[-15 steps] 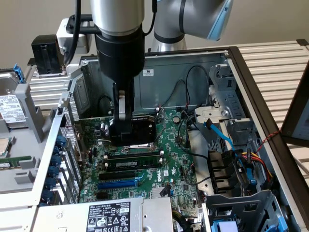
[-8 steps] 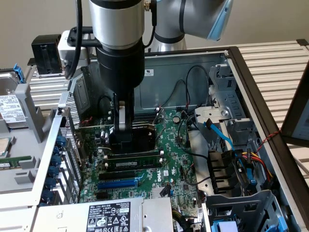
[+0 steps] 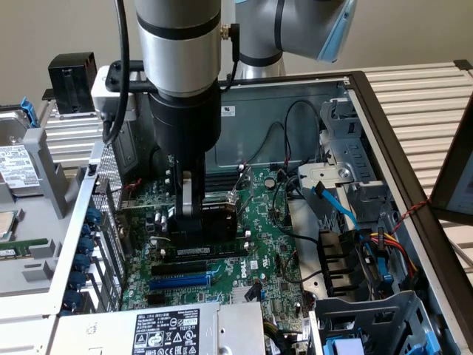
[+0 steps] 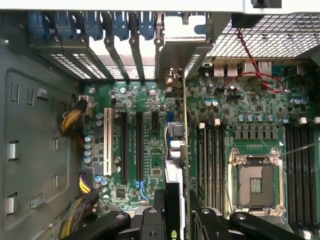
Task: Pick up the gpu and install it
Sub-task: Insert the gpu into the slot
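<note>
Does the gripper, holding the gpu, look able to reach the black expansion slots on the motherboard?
Probably yes: the gripper, shut on the gpu, hangs low in the open case beside the black slots, and no cable crosses them.

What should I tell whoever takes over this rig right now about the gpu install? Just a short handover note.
Gripper: shut on the gpu, low inside the open computer case.
Gpu: held on edge, down at the motherboard, running parallel to the expansion slots.
Done: gpu picked up and now at the board.
Left: cannot tell whether it is fully seated in a slot; it is not yet released.
</note>
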Robot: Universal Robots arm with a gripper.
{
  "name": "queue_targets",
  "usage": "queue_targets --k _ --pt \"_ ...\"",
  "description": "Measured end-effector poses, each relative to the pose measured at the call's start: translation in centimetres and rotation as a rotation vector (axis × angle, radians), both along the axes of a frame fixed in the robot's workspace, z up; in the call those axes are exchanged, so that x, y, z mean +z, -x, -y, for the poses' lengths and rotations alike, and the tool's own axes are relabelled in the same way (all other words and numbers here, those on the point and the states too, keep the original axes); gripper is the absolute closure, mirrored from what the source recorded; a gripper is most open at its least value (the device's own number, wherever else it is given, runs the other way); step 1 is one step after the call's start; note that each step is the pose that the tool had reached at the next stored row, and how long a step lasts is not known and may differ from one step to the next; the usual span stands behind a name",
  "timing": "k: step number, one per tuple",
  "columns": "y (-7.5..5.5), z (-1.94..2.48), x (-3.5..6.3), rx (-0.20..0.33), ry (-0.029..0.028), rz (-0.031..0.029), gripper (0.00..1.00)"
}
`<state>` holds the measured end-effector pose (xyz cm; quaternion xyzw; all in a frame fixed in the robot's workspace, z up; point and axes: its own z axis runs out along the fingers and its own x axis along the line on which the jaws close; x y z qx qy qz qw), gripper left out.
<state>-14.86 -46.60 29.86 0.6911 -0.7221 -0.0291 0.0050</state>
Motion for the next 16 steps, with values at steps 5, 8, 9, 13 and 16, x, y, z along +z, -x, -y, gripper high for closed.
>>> queue_targets --k 5,8,9,13,16 --pt "0.17 -0.01 -0.85 0.000 0.0000 -0.0015 0.73" --pt "0.41 -0.08 -1.04 0.000 0.0001 -0.0016 0.73" --pt "0.48 -0.10 -1.08 0.000 0.0002 -0.0017 0.73" --pt "0.53 -0.11 -1.16 0.000 0.0001 -0.0028 0.73" --pt "0.53 -0.11 -1.17 0.000 -0.0002 -0.0028 0.73"
